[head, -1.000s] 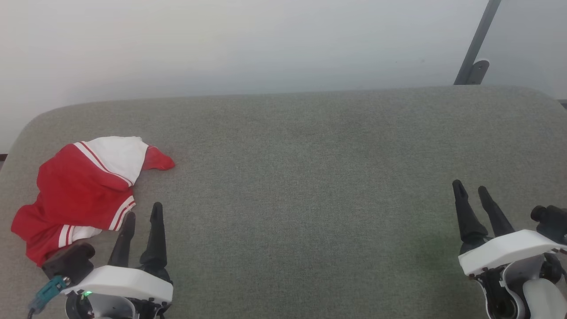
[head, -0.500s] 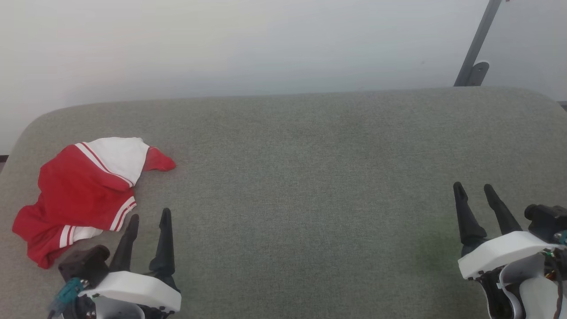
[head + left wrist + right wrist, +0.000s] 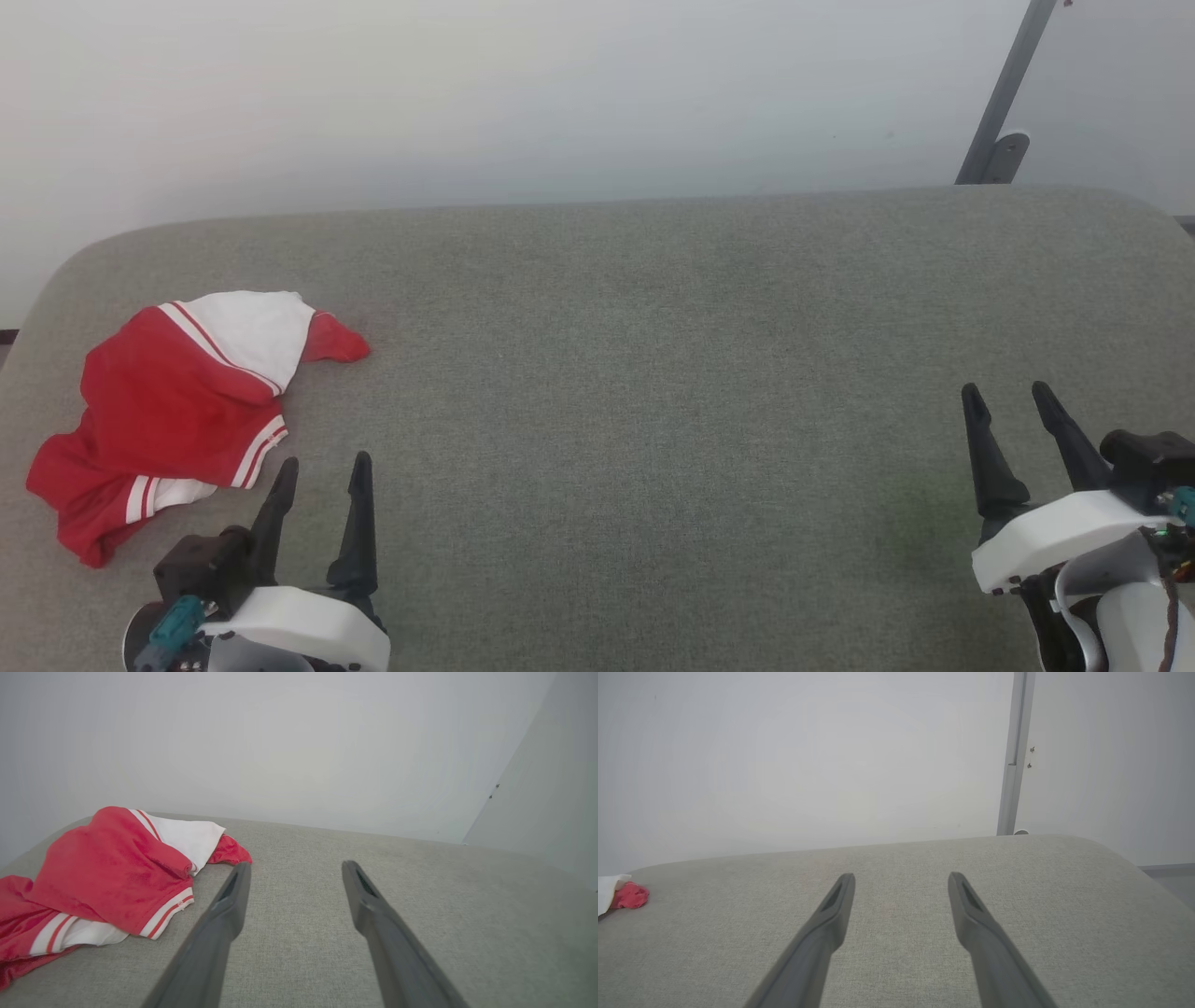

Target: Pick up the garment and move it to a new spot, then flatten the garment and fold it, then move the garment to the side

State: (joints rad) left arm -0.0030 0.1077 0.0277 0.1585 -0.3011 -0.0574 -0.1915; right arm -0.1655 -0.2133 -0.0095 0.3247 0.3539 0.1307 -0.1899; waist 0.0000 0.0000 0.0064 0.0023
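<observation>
The garment (image 3: pixel 168 401), a bright red T-shirt with white sleeve ends and striped trim, lies crumpled at the left end of the grey padded surface (image 3: pixel 653 355). My left gripper (image 3: pixel 323 464) stands open just right of and nearer than its lower edge, touching nothing. In the left wrist view the garment (image 3: pixel 107 872) lies left of my open fingers (image 3: pixel 233 896). My right gripper (image 3: pixel 1006 392) is open at the far right, empty. The right wrist view catches a corner of the garment (image 3: pixel 627 895) at its left edge, far from that gripper (image 3: pixel 901 877).
A pale wall runs behind the surface. A grey metal post (image 3: pixel 1004 103) leans at the back right corner. The surface's rounded edges show at the left and right ends.
My left gripper has drawn back toward me and shifted slightly right, away from the garment. The right gripper has drifted a little right and back. The garment has stayed put.
</observation>
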